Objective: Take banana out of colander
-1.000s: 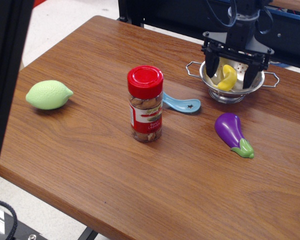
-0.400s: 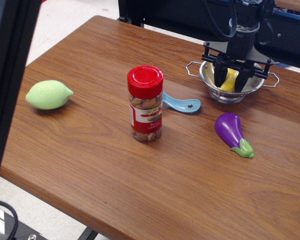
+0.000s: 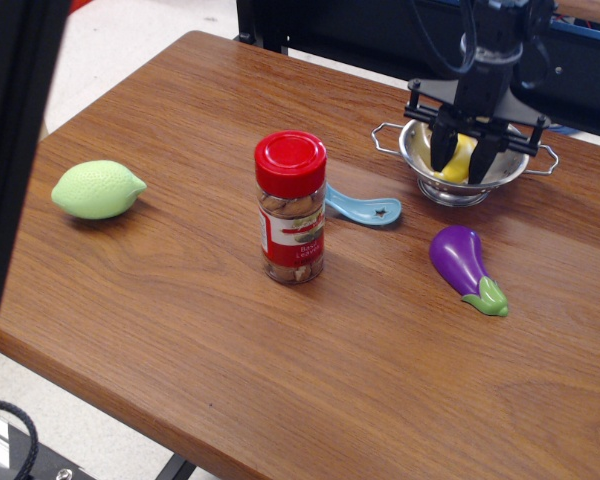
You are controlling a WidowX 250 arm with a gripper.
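I see the brown wood-grain table (image 3: 180,300) filling most of my view. At its far right sits the small shiny perforated steel colander (image 3: 420,170) with wire loop handles. My black gripper (image 3: 467,157) reaches down into it, its fingers narrowed against the sides of the bright yellow plastic banana (image 3: 461,155), which lies inside the bowl. A red-lidded glass spice jar (image 3: 291,208) stands mid-table. A pale green lemon (image 3: 97,189) lies far left, a purple eggplant (image 3: 464,265) near the colander, a light blue spoon (image 3: 364,209) between jar and colander.

banana (image 3: 462,158) in colander (image 3: 425,176), eggplant (image 3: 463,258) in front
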